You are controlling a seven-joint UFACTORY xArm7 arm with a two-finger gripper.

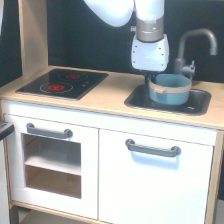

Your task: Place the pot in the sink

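The blue-grey pot (170, 90) with a pale tan band sits upright inside the dark grey sink (200, 106), toward the basin's back. I cannot tell whether its bottom rests on the basin floor. My gripper (149, 80) hangs straight down from the white wrist (149, 52). Its dark fingers come down on the pot's left rim and look closed on it. The fingertips are partly hidden by the pot. The grey curved faucet (192, 42) stands just behind the pot at the exterior view's right.
A black hob with red rings (62, 82) lies on the wooden counter (107, 95) at the exterior view's left. A wooden post (32, 35) rises at the back left. White cabinet doors with grey handles (152, 148) are below.
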